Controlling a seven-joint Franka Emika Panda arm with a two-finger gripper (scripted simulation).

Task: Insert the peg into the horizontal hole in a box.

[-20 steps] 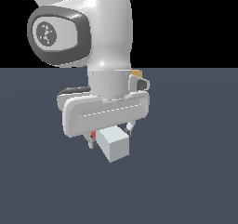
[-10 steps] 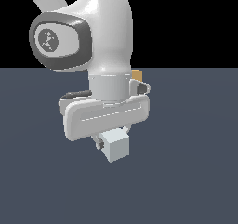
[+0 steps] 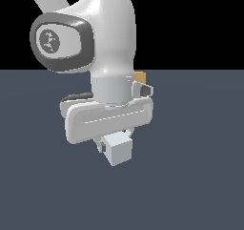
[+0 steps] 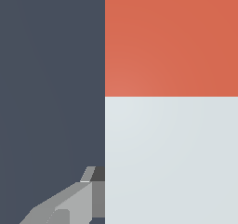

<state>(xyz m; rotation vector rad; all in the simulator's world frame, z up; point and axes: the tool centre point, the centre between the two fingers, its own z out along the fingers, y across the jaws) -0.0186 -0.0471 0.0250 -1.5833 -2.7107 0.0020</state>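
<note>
In the exterior view my gripper (image 3: 114, 144) hangs under the white hand and is shut on the peg (image 3: 118, 151). The peg rests on the dark floor. Only its pale grey-white end faces the camera. The right half of the wrist view is filled by the peg, with the orange-red half (image 4: 171, 41) joined to the pale half (image 4: 171, 160). One grey finger (image 4: 79, 200) lies against the pale half's side. The other finger is hidden. Only a small tan corner of the box (image 3: 139, 76) shows behind the wrist. The hole is hidden by the arm.
The dark blue-grey floor (image 3: 200, 176) spreads all around the arm. The arm's large white link (image 3: 90, 33) fills the upper middle of the exterior view and covers what lies behind it.
The hand has kept its tilt in the exterior view. The strip of the peg's orange-red half seen under the hand one second ago is hidden now.
</note>
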